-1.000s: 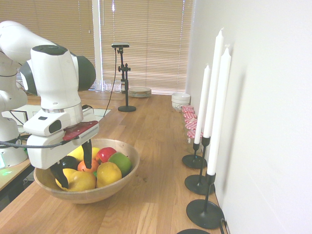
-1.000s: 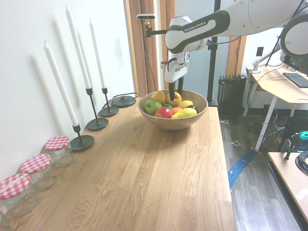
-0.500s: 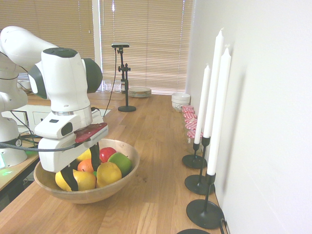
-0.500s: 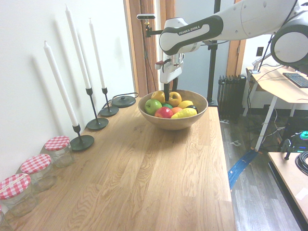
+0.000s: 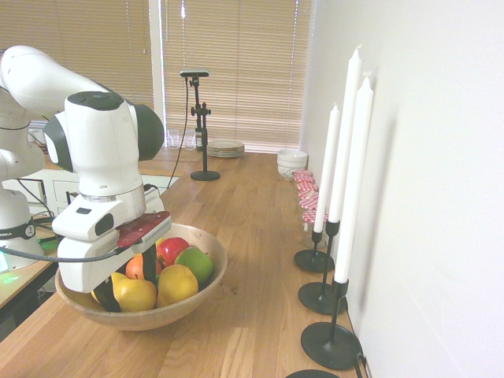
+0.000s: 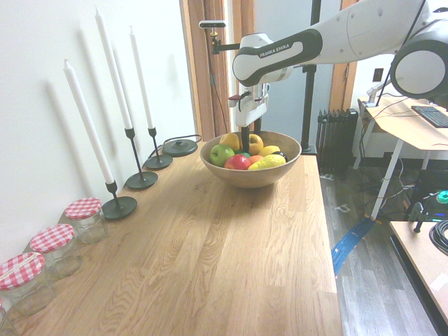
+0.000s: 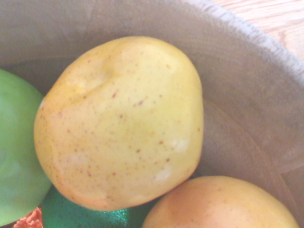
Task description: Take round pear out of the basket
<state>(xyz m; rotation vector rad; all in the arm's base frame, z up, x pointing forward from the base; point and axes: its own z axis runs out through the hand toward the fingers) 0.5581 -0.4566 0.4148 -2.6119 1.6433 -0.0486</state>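
The basket (image 5: 211,277) (image 6: 250,178) is a wide wooden bowl full of fruit, standing on the wooden table. My gripper (image 5: 127,282) is lowered into it and stands open. Its dark fingers (image 6: 246,135) flank the round pear (image 5: 135,296) (image 6: 256,143), a plump golden fruit with an orange blush, and no squeeze on it is visible. In the wrist view the round pear (image 7: 218,206) shows at the bottom edge. A second speckled yellow fruit (image 5: 176,283) (image 7: 123,123) lies beside it, next to a green apple (image 5: 195,261) (image 6: 222,155).
A red apple (image 5: 173,247) (image 6: 239,163), a tapered yellow pear (image 6: 269,163) and a lemon-like fruit (image 6: 270,150) share the bowl. Tall white candles in black holders (image 5: 331,345) (image 6: 119,206) line the wall. Red-lidded jars (image 6: 84,217) stand beyond them. Plates (image 5: 226,147) sit far back.
The gripper has come down deeper into the basket and shifted slightly sideways, so its open fingers now sit on either side of the round pear. The fruit has not moved.
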